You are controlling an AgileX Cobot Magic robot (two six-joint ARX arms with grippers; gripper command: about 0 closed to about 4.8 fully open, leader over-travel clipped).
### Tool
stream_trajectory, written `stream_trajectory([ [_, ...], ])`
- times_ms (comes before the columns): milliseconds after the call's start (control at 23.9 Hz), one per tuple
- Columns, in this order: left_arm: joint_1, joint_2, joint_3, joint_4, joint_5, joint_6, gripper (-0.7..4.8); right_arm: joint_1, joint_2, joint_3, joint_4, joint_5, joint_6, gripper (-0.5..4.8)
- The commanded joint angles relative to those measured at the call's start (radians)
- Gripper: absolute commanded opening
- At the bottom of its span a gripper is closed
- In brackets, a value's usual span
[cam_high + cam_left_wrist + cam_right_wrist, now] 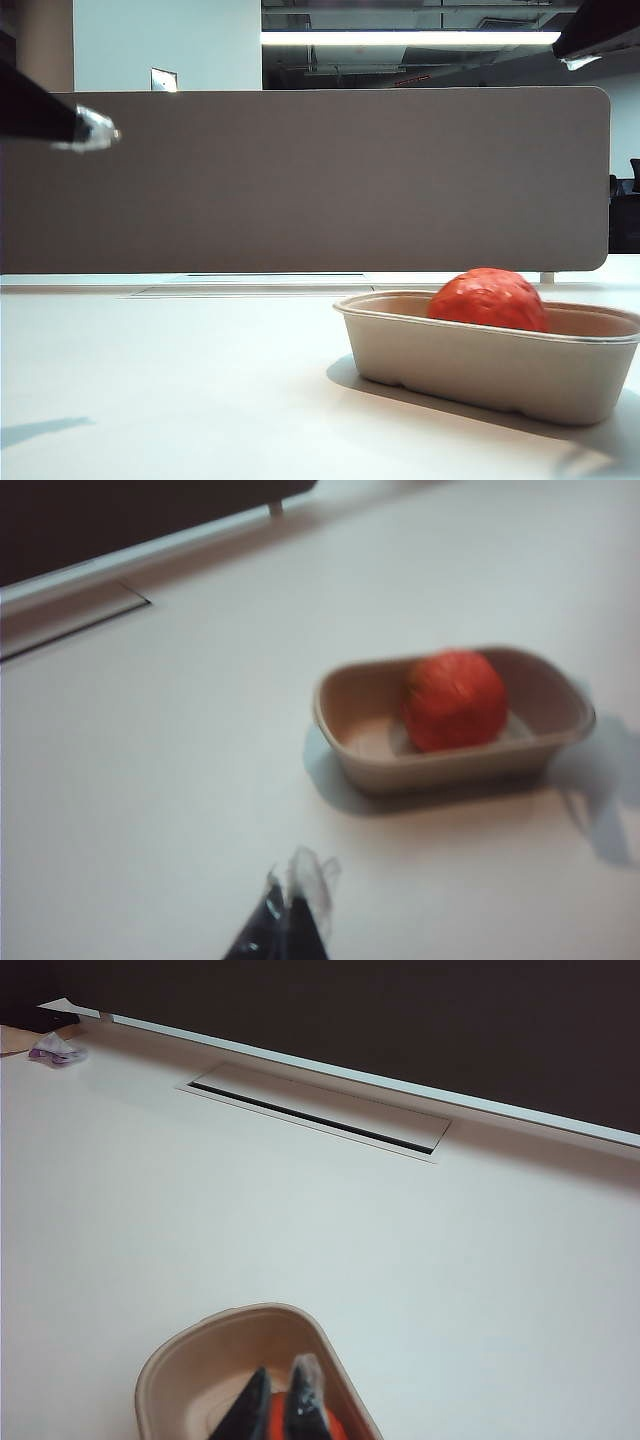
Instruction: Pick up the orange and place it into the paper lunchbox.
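Nearest to us in the exterior view we have a broad stretch of pale, smooth table, bare across the whole lower left of the frame, with only a faint shadow at the far left edge. On the lower right sits the paper lunchbox, its far right corner cut off by the frame edge. We see a beige moulded tray, oblong with rounded corners, a rolled rim and sides tapering down to the base, matte and slightly fibrous.

Inside it rests the orange, red-orange, roundish, its skin wrinkled and bumpy with a slight gloss, and its top rises well above the rim. In the left wrist view it lies near the middle of the tray, with bare tray floor beside it.

Both arms are high and well apart from the tray. The left gripper hangs at the upper left of the exterior view, fingertips wrapped in something pale and shiny, jaws pressed together on nothing. The right gripper is above the lunchbox in its wrist view, its dark fingers close together with nothing between them, the orange showing just behind.

Beyond the tray we see a cable slot set flush in the table, then a long grey-brown partition with rounded corners spanning the frame.
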Motion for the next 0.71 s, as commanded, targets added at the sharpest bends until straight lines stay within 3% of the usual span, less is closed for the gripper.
stream_trajectory([
  [42, -0.001, -0.038, -0.022, 0.043, -0.013, -0.044, -0.06, 0.002, 0.0, 0.003, 0.011, 0.001, 0.0, 0.31],
  [251, 0.027, -0.097, -0.074, 0.089, -0.072, -0.043, -0.06, 0.002, 0.0, 0.003, 0.011, 0.001, 0.0, 0.31],
  [501, 0.411, -0.188, -0.108, 0.101, 0.079, -0.046, -0.06, 0.002, 0.0, 0.003, 0.011, 0.001, 0.0, 0.31],
  [543, 0.505, -0.209, -0.109, 0.101, 0.09, -0.046, -0.06, 0.002, 0.0, 0.003, 0.011, 0.001, 0.0, 0.31],
  [710, 0.708, -0.281, -0.114, 0.086, 0.09, -0.042, -0.06, 0.002, 0.0, 0.003, 0.011, 0.001, 0.0, 0.31],
])
